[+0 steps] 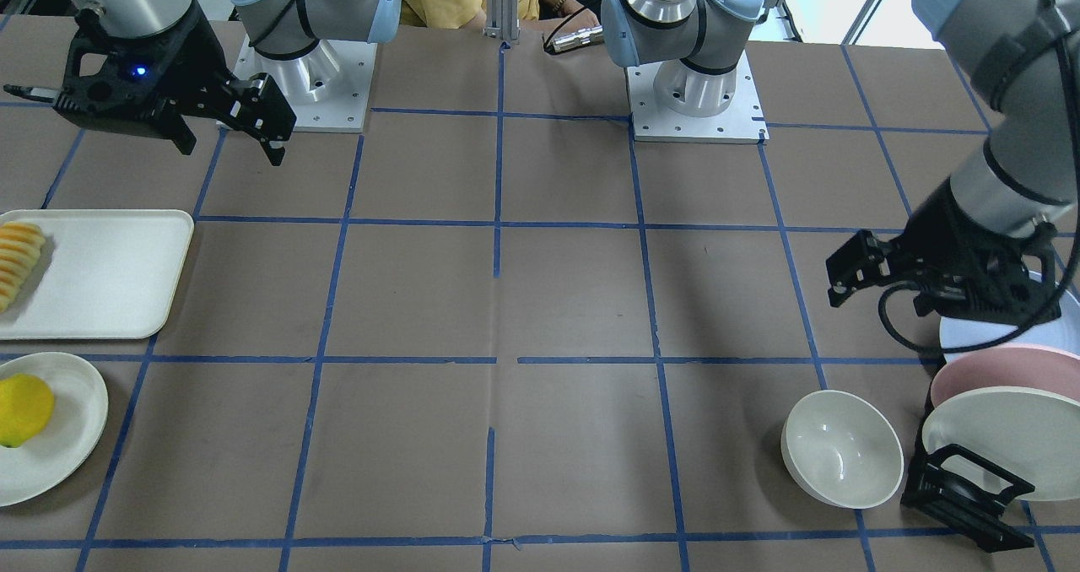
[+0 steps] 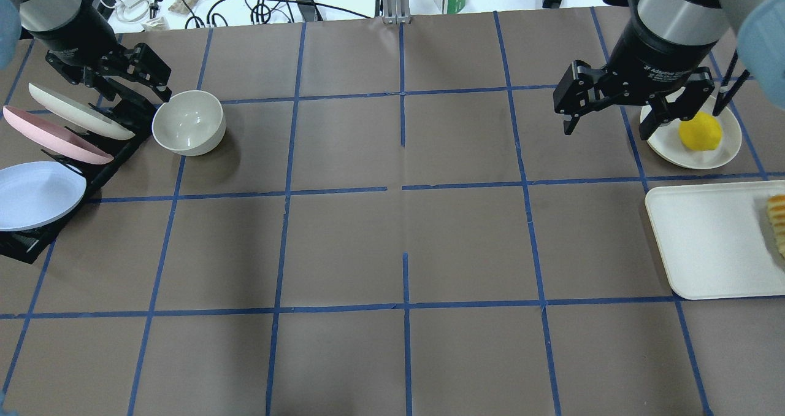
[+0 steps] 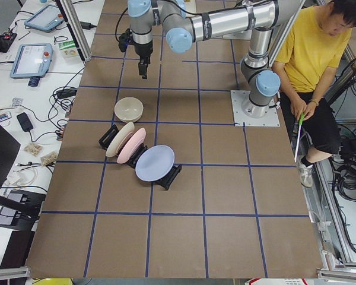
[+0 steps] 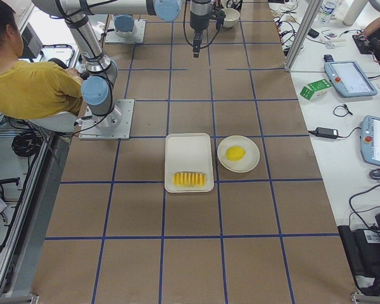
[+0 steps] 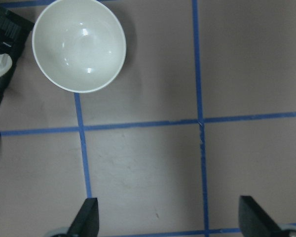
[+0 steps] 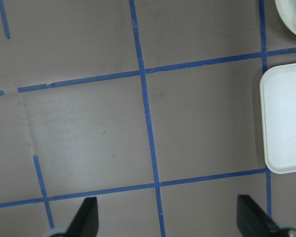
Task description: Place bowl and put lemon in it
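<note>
While the left gripper (image 5: 168, 222) and the right gripper (image 6: 167, 219) hung above the table (image 2: 405, 250), jaws spread wide and empty, the off-white bowl (image 2: 188, 123) stood upright just beside the black plate rack (image 1: 966, 504). The lemon (image 2: 700, 131) lay on a cream plate (image 2: 723, 150), well apart from the rack, across the table.

the table (image 2: 343, 250) is covered in brown paper crossed by a grid of blue tape (image 2: 294, 189). at the robot's left end, the bowl (image 2: 187, 123) stands upright on it, just beside a black dish rack (image 1: 970, 504). at the right end lie a round cream plate (image 2: 723, 152) and, next to it, a white tray (image 2: 705, 238). two metal base plates (image 1: 354, 91) sit along the robot's edge.
</note>
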### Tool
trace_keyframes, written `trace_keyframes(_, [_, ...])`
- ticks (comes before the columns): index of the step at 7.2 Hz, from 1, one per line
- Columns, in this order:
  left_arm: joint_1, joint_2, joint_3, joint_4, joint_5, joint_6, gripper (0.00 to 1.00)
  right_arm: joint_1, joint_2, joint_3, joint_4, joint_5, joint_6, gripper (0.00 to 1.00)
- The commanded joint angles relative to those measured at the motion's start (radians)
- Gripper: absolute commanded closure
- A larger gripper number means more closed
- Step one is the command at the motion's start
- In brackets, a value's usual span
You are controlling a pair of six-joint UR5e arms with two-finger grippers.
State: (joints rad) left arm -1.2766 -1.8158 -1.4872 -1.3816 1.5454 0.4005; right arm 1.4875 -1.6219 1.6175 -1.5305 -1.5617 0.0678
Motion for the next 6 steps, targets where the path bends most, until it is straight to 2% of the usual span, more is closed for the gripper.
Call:
trace_keyframes(1, [0.060, -0.132, 0.007, 0.105, -0.002, 0.035, 0.02, -0.184, 0.055, -0.001, -0.060, 0.003, -0.128, 0.00])
trace_keyframes(2, [0.081, -0.179, 0.007, 0.172, -0.004, 0.035, 0.01, -0.267, 0.112, -0.001, -0.118, 0.005, -0.280, 0.00])
trace_keyframes(3, [0.083, -0.215, 0.007, 0.191, -0.002, 0.034, 0.01, -0.329, 0.188, -0.008, -0.223, 0.002, -0.401, 0.00])
trace_keyframes(5, [0.083, -0.285, 0.015, 0.231, -0.004, 0.035, 0.00, -0.365, 0.324, -0.008, -0.377, -0.003, -0.511, 0.00])
trace_keyframes(6, [0.083, -0.312, 0.015, 0.245, -0.002, 0.038, 0.00, -0.401, 0.323, -0.014, -0.387, -0.005, -0.531, 0.00])
